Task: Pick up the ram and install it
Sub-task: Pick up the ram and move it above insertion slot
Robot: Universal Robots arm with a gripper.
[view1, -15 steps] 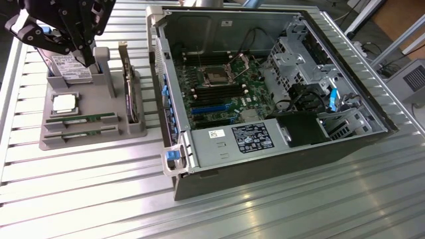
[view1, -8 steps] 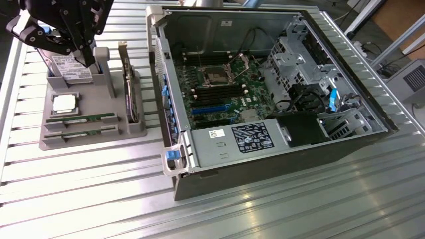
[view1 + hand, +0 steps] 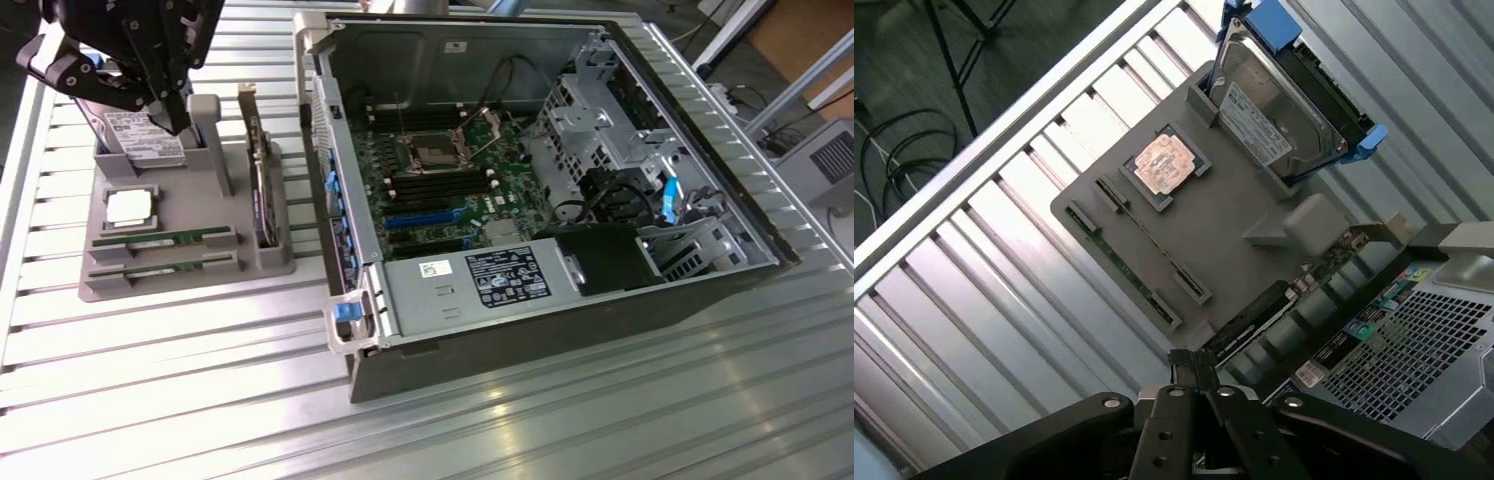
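Note:
Two ram sticks (image 3: 160,240) lie side by side in slots at the front of a grey holder tray (image 3: 134,285) on the exterior view's left. From the wrist they show edge on as thin lines (image 3: 1151,242). My gripper (image 3: 170,120) hangs high above the front part of the tray, near the ram. Its fingers (image 3: 1184,372) are pressed together with nothing between them.
The tray also holds a silver CPU (image 3: 128,205) and an upright expansion card (image 3: 262,170). An open computer case (image 3: 340,330) lies at the exterior view's right, its motherboard (image 3: 441,180) exposed with black memory slots. Everything rests on a ribbed metal table (image 3: 200,400).

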